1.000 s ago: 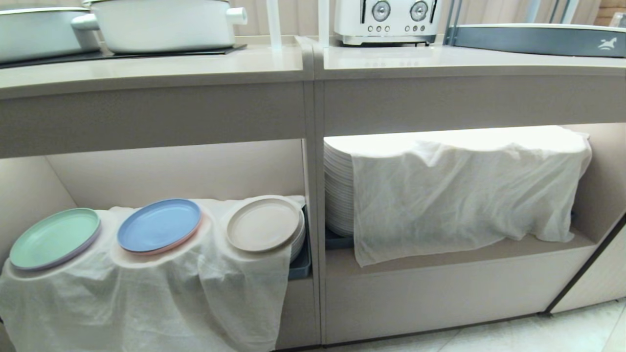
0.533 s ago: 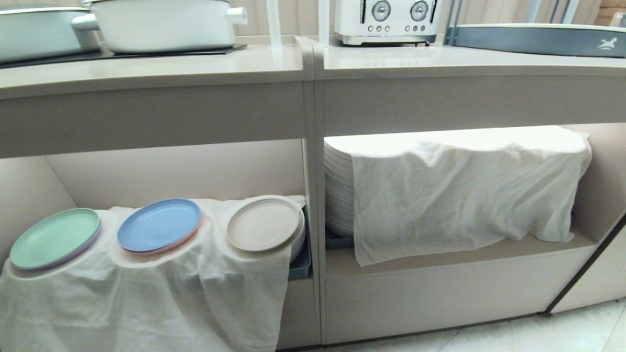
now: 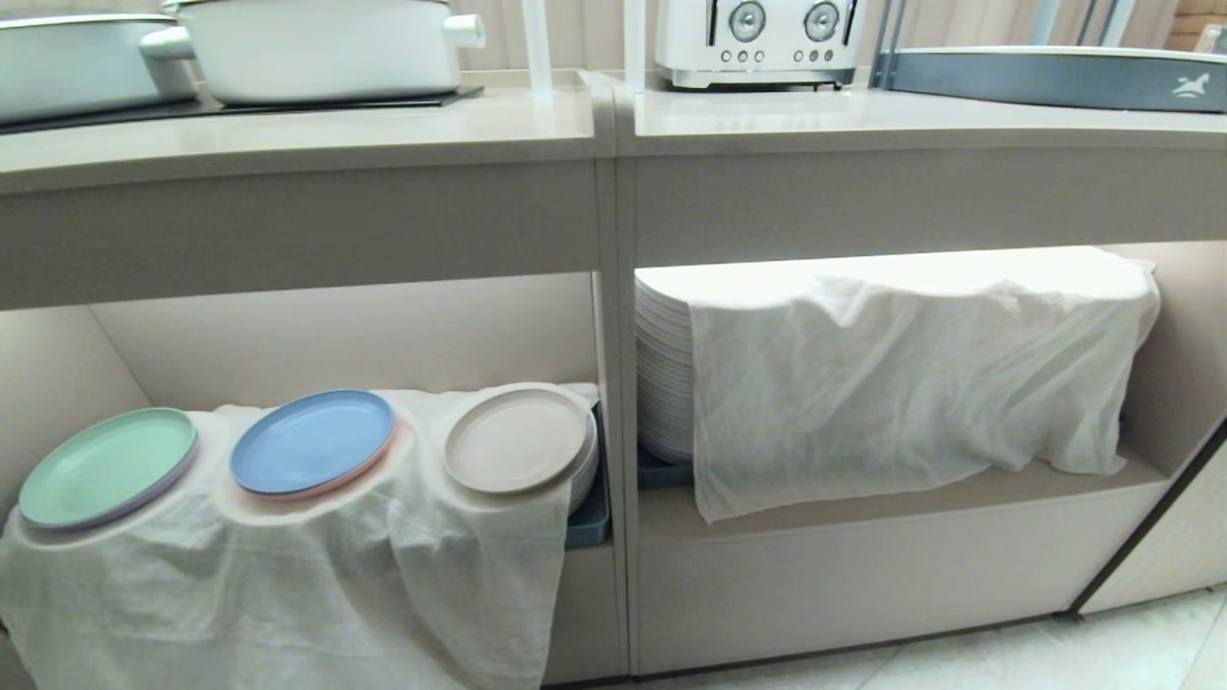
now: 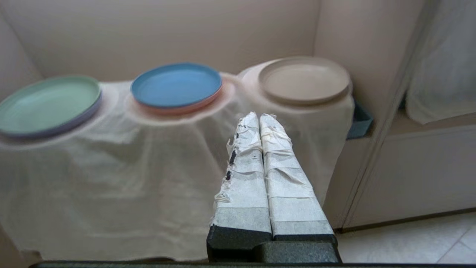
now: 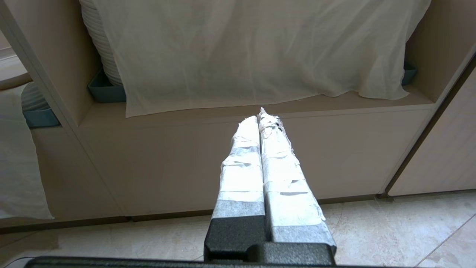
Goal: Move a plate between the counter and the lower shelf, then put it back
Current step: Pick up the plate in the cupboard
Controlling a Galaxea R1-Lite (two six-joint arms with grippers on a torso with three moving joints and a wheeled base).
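The plate [image 3: 516, 440] tops a cloth-draped stack, seemingly in a blue bin [image 3: 591, 517]; both left gripper [image 4: 259, 118] and right gripper [image 5: 261, 116] pressed together.

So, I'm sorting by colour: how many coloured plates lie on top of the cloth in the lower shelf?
At least 5, in a row on the draped stacks: mint-green plate over a purple one leftmost, blue plate over a pink one in the middle, cream-beige plate rightmost. The cloth hides others beneath.

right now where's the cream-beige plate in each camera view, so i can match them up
Head view: the plate is lower centre-left, on the draped stack at the right end of the lower shelf.
Left wrist view: the plate is upper right, beyond the shut left gripper.
Right wrist view: partly in it, cut off at the upper left edge.
Shared landmark: the blue plate lies right beside it in the head and left wrist views.
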